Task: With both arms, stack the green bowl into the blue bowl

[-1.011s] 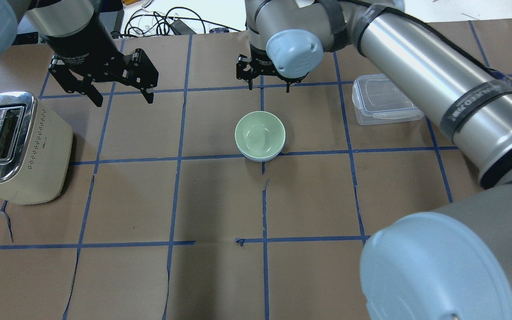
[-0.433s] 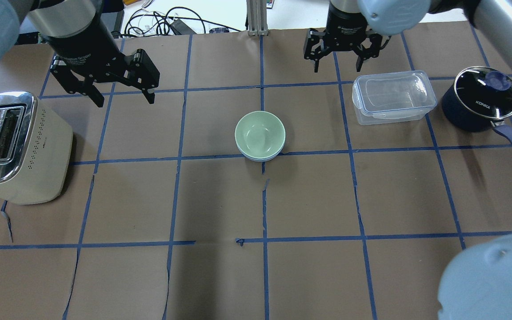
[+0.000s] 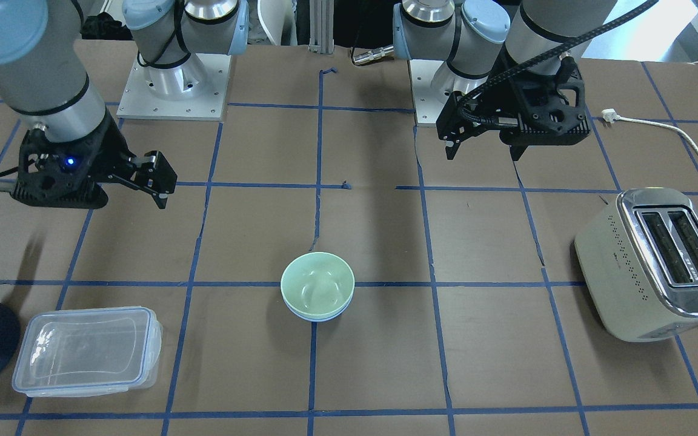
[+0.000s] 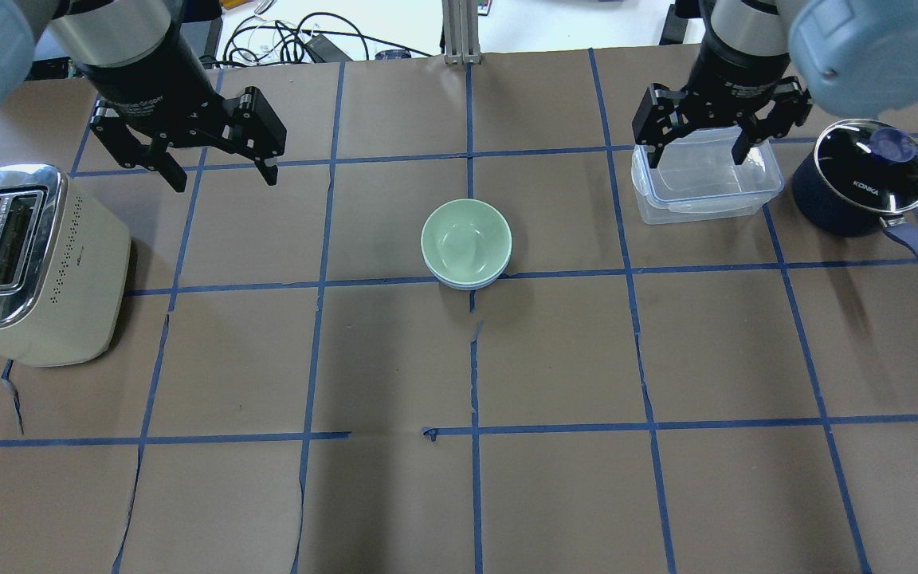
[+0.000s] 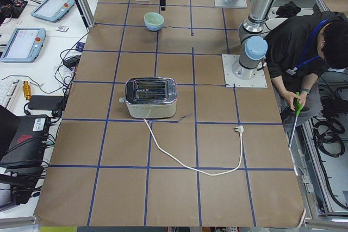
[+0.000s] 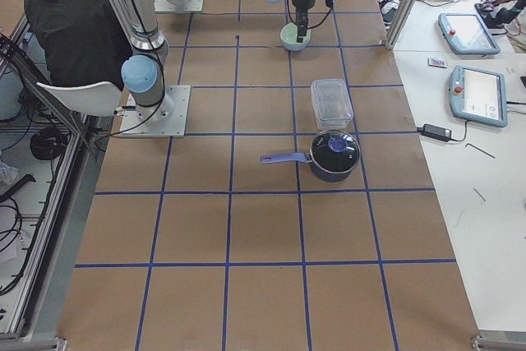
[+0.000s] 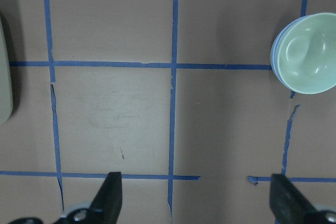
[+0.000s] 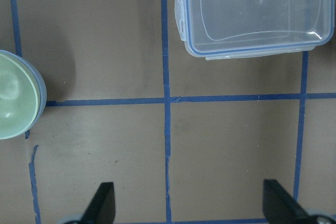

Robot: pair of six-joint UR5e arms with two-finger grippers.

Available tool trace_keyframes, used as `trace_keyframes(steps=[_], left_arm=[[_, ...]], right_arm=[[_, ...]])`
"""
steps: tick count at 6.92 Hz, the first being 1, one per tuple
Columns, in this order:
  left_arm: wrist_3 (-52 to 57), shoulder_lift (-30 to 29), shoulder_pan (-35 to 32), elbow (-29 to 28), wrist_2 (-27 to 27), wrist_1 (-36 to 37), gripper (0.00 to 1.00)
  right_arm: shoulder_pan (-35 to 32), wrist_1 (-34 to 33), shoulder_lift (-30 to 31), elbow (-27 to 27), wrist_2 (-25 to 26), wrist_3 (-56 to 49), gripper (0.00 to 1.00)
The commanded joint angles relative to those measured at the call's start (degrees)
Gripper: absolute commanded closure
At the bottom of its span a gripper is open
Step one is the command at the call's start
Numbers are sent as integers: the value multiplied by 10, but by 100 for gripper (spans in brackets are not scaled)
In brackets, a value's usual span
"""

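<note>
On the brown table [image 4: 555, 359] marked with blue tape lines, the toaster [image 4: 29, 263] stands nearest the robot, at its left edge. Past it, at the middle of the table, the green bowl [image 4: 465, 239] sits nested inside the blue bowl [image 3: 315, 318]; only a thin blue rim shows under the green one. The 2 bowls stand upright where 2 tape lines cross, and nothing touches them.

Farther out, the left gripper [image 4: 222, 177] hangs above bare table, well apart from the bowls, with its 2 fingers spread wide and nothing between them. The right gripper [image 4: 696, 155] hangs over bare table, on the robot's side of the clear lidded box [image 4: 702, 187], its fingers likewise spread wide and holding nothing. Just beside the box, to the right, stands the dark blue saucepan [image 4: 861, 179] with its glass lid on.
</note>
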State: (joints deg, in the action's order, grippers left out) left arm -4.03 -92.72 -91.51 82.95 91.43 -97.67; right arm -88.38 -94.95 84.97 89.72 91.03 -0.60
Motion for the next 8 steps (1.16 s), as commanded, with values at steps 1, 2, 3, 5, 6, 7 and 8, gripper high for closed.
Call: trace_keyframes(steps=[1,2,3,5,6,7,8], left_arm=[[-1,0,0,0,2,-1,0],[-1,0,-1,0,2,-1,0],[-1,1,-1,1,2,-1,0],[0,2,0,3,4,-2,0],[-1,1,-1,1,0,-1,0],[-1,3,0,5,4,-2,0],[-1,4,0,3,1,-2,0]], right_arm=[[1,37,36,2,0,2,0],[1,61,35,-9,1,2,0],[0,63,35,-9,0,2,0],[0,64,35,-9,1,2,0],[0,64,35,-9,0,2,0],[0,64,35,-9,0,2,0],[0,63,35,-9,-1,2,0]])
